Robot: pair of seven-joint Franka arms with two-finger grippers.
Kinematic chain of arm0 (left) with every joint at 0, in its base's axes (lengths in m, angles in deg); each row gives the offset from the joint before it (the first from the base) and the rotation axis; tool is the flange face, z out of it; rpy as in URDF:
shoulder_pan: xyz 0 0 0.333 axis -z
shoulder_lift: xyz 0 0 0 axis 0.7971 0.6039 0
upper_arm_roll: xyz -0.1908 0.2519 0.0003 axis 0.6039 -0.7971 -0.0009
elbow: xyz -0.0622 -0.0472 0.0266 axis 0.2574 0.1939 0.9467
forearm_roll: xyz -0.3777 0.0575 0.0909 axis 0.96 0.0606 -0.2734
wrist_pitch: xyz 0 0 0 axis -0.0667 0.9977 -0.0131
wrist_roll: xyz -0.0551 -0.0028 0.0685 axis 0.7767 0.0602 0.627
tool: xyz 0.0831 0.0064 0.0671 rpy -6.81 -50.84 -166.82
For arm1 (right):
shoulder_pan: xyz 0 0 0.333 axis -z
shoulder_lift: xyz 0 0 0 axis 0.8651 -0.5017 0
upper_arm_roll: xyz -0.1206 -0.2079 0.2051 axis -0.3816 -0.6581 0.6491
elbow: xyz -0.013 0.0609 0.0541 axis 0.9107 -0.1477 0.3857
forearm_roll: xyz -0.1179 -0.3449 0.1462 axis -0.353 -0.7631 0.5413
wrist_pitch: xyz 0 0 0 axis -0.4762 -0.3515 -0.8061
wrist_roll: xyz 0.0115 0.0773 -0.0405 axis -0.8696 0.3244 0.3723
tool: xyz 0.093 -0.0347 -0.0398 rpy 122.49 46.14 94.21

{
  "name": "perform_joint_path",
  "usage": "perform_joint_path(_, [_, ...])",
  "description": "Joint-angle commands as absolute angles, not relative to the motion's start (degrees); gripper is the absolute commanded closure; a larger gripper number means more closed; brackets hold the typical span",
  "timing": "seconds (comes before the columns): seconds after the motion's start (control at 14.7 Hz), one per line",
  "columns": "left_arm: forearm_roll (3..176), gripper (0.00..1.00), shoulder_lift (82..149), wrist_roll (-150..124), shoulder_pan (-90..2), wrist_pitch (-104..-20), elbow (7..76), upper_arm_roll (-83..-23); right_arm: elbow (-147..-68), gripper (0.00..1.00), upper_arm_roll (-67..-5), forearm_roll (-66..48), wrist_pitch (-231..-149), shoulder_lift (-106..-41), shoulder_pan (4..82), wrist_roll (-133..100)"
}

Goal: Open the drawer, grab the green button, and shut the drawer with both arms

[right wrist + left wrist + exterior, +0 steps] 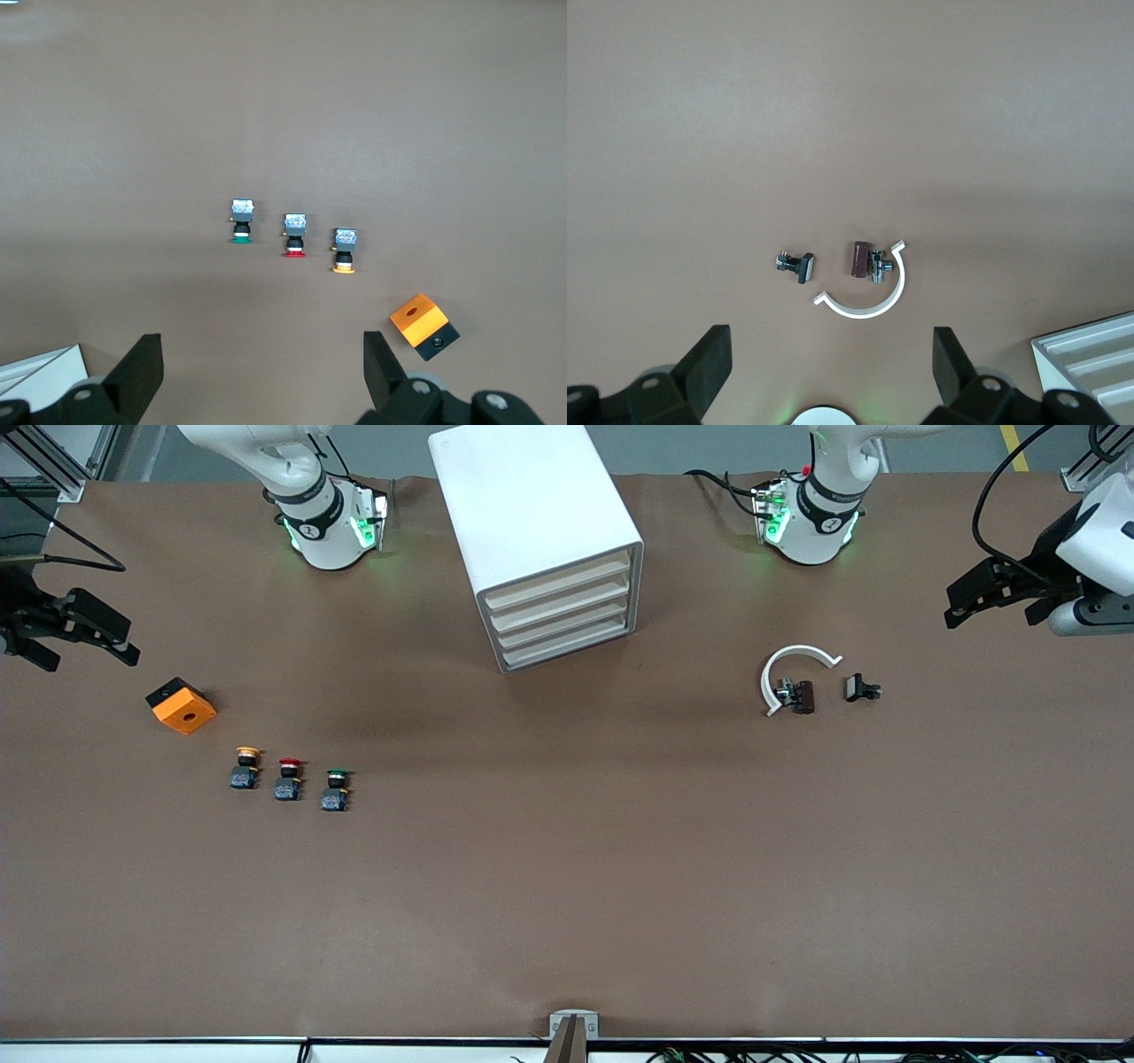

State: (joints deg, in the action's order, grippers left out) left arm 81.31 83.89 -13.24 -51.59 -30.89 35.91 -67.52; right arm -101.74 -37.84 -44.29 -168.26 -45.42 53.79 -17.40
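Observation:
The white cabinet [532, 505] stands at the back middle of the table with all four drawers shut. The drawer [567, 625], third from the top, is shut. The green-capped button [335, 788] lies on the table toward the right arm's end, beside a red-capped one [288, 778] and a yellow-capped one [245, 768]. It also shows in the right wrist view [241, 221]. My right gripper [89, 657] is open and empty, up over the table's right-arm end [261, 372]. My left gripper [990, 613] is open and empty over the left-arm end [830, 372].
An orange box [181, 706] lies near the right gripper, farther from the front camera than the buttons. A white curved clip [788, 673] with a brown part [803, 696] and a small black part [859, 688] lie toward the left arm's end.

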Motion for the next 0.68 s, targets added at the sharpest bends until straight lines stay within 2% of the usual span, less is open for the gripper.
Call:
perform_joint_path(0.0, [81.1, 0.00, 81.9, -13.4, -52.4, -32.1, 37.9, -66.5, -100.8, 0.00, -37.8, -45.5, -167.5, -45.5, 53.4, -18.3])
perform_joint_path(0.61, [77.1, 0.00, 81.5, -11.1, -52.6, -31.7, 37.5, -66.4, -100.8, 0.00, -37.8, -45.5, -167.5, -45.7, 53.4, -18.3])
